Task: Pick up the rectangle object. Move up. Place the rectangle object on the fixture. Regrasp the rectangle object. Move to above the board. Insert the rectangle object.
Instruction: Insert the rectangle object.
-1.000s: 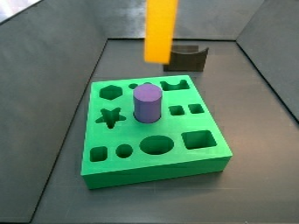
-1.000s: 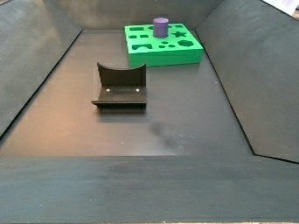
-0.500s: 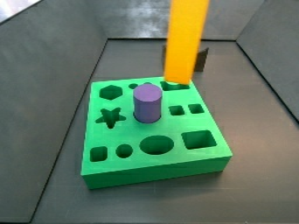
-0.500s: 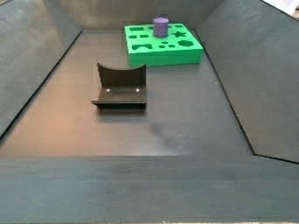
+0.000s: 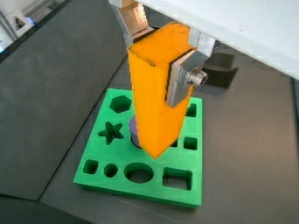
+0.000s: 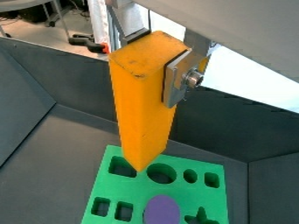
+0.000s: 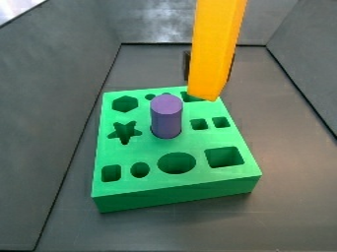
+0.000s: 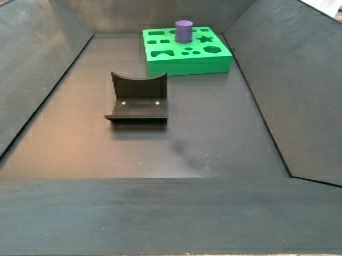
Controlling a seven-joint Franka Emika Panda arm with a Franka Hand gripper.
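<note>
My gripper point(image 5: 158, 52) is shut on the rectangle object point(image 5: 158, 96), an orange-yellow block hanging upright from its upper end between the silver fingers point(image 6: 179, 77). In both wrist views the block hangs in the air over the green board point(image 5: 100, 162). In a side view the rectangle object point(image 7: 215, 49) has its lower end over the board's point(image 7: 198, 143) far edge, apart from the surface. The gripper itself is above that picture. The dark fixture point(image 8: 138, 98) stands bare on the floor, away from the board point(image 8: 187, 68).
A purple cylinder point(image 7: 166, 115) stands upright in a hole of the board, close beside the hanging block and partly hidden behind it in a wrist view. Dark sloping walls point(image 8: 40, 80) enclose the floor. The fixture point(image 5: 218, 70) shows beyond the board.
The block has moved a little sideways, shifting right and lower in the side view. Board, cylinder and fixture have stayed put.
</note>
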